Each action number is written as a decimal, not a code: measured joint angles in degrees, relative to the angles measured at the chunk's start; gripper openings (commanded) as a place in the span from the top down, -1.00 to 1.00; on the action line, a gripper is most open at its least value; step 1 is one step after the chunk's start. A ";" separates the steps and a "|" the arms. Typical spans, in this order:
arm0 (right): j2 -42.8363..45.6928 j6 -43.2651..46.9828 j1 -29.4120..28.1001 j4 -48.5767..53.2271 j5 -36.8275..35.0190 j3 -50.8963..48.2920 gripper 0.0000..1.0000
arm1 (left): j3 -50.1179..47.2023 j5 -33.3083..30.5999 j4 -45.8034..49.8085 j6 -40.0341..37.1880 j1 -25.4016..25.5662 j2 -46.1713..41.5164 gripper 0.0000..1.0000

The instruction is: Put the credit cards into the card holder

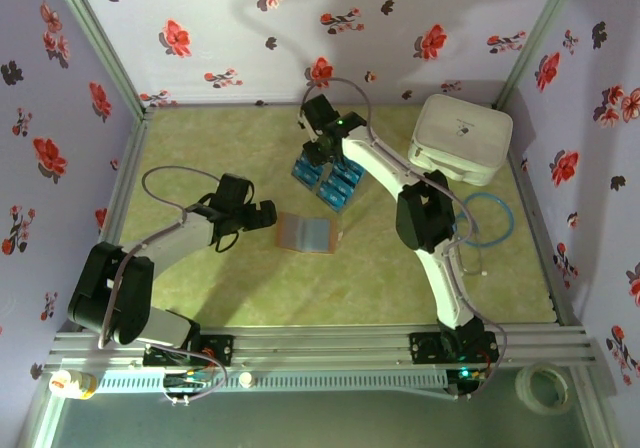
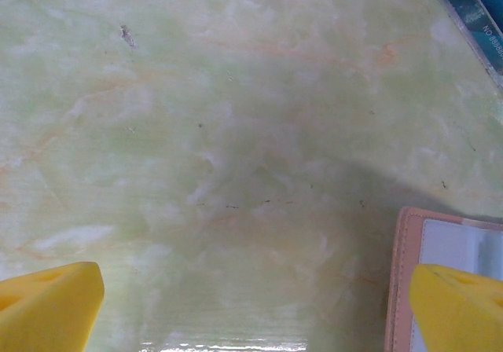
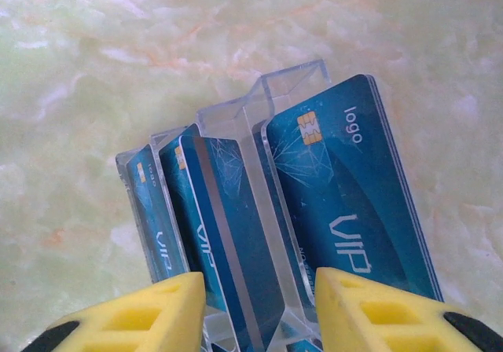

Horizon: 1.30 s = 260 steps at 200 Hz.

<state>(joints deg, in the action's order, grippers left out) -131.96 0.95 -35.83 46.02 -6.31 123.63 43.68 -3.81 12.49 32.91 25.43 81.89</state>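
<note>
1. Right gripper point(image 3: 259, 320) has its yellow fingers point(image 3: 134, 317) apart, one on each side of the middle of a clear plastic slotted stand point(image 3: 292, 85). Whether they press on it or on a card I cannot tell.
2. This clear stand holds thin blue rectangular credit cards point(image 3: 346, 203) on edge in its slots, directly between and ahead of the right gripper's fingers. The card by the right finger shows a gold chip, "logo" and "VIP".
3. Left gripper point(image 2: 251, 313) is spread wide over bare surface and holds nothing.
4. A flat brown-tan leather-like card holder point(image 1: 305, 233) lies on the green marbled tabletop point(image 1: 200, 148) right at the left gripper's right fingertip, with a pale inner panel facing up. It is near the clear stand without touching it.
5. A white rounded box point(image 1: 462, 138) sits with its lid down, well apart from the right gripper, so its inside is hidden.
6. Bare tabletop lies ahead of the right gripper beyond the stand, and between and ahead of the left gripper's fingers. Flowered walls point(image 1: 300, 28) border the tabletop on three sides.
7. The right gripper's fingers and the bottom of the right wrist view cut off the cards' lower ends. The cards overlap, so their count is unclear. In the left wrist view the card holder runs off the edge.
</note>
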 measured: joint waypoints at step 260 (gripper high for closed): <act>-2.75 0.63 -1.09 0.76 -1.03 3.82 0.30 | -0.04 0.02 0.00 0.00 -0.22 -0.55 -0.99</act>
<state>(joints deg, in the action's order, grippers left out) -134.72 1.58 -36.93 46.78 -7.33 127.46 43.64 -3.79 12.49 32.91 25.21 81.34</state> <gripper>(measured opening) 0.349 0.997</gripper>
